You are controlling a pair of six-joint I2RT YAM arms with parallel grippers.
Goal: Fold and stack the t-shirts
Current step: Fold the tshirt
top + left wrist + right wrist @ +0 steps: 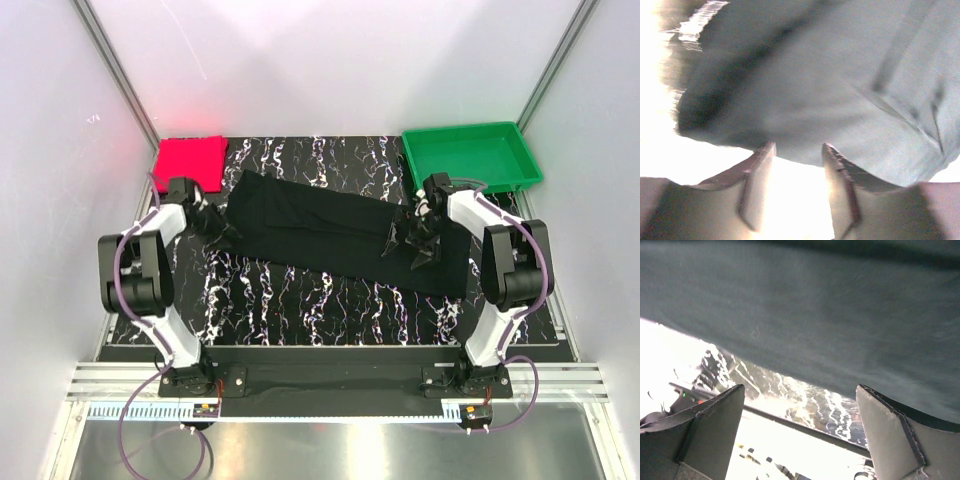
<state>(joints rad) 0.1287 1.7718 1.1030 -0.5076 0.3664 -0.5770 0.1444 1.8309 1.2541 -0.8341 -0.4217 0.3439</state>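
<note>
The black t-shirt (310, 225) lies spread slantwise across the marbled mat, from back left to front right. The pinkish-red t-shirt (190, 160) lies folded flat at the mat's back left corner. My left gripper (226, 236) sits at the black shirt's left edge. In the left wrist view its jaws (799, 146) stand open, with only bright mat between them and the cloth (815, 80) just past the tips. My right gripper (414, 246) hangs over the shirt's right part. In the right wrist view it (800, 387) is wide open and holds nothing, with cloth (815, 300) beyond it.
A green plastic tray (520, 172) stands at the back right, just behind the right arm. The black marbled mat (300, 300) covers the table, and white walls close in the left, right and back. A metal rail (330, 380) runs along the near edge.
</note>
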